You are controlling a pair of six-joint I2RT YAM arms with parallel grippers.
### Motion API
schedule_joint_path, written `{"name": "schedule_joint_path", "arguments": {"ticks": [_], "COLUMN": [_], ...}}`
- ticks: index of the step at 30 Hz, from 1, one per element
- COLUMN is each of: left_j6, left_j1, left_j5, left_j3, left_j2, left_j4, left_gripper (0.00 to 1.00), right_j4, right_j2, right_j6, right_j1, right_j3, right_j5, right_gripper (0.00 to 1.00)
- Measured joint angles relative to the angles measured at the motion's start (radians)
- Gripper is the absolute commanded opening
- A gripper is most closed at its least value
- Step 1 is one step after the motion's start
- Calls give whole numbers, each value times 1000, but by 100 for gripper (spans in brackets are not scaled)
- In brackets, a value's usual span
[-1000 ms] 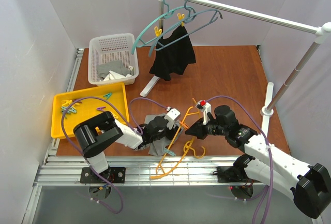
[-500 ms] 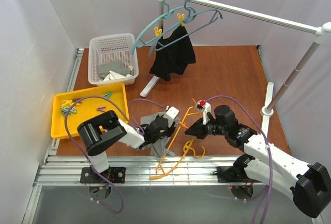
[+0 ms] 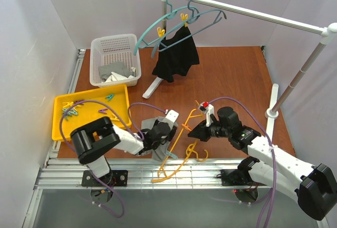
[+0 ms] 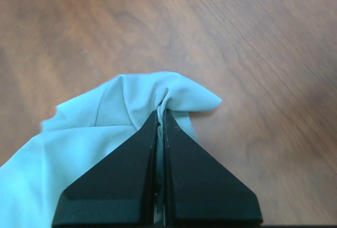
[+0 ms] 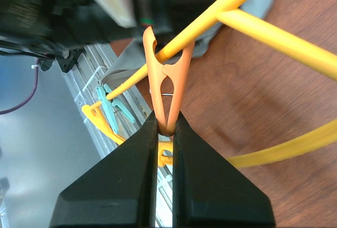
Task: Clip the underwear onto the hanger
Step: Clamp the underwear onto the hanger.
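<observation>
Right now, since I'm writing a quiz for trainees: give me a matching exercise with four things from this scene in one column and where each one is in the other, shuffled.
Things:
1. underwear
2. orange clip
3. black garment
4. loose clips

Places:
A. hanging from the teal hanger on the rail
B. in the yellow tray
C. pinched in the left fingers, on the table
D. held in the right fingers, its mouth at the hanger

Pairs: 1-C, 2-D, 3-A, 4-B
</observation>
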Motion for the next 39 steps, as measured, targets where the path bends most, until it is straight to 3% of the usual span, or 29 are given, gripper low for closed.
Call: {"name": "schedule_joint_path", "arguments": {"ticks": [5,12,26,39], "left_j6": [-62,-111,-127,-127], "left_j1": [0,0,0,0], "left_j5": [19,67,145,198], "left_j3": [-53,-101,-126,-126], "left_j2": [-188,-336,-486,-470], "left_j4": [-26,11,61,75], "left_gripper": [2,2,2,2], "right_j4": [13,40,67,91], "right_j2": [18,51,115,117], "right_j6": [0,-1,-20,-23], "right_j1": [0,0,0,0], "right_j3": [0,0,0,0], "right_j5": [-10,-43,-91,-128], "right_gripper": [1,1,1,1]}}
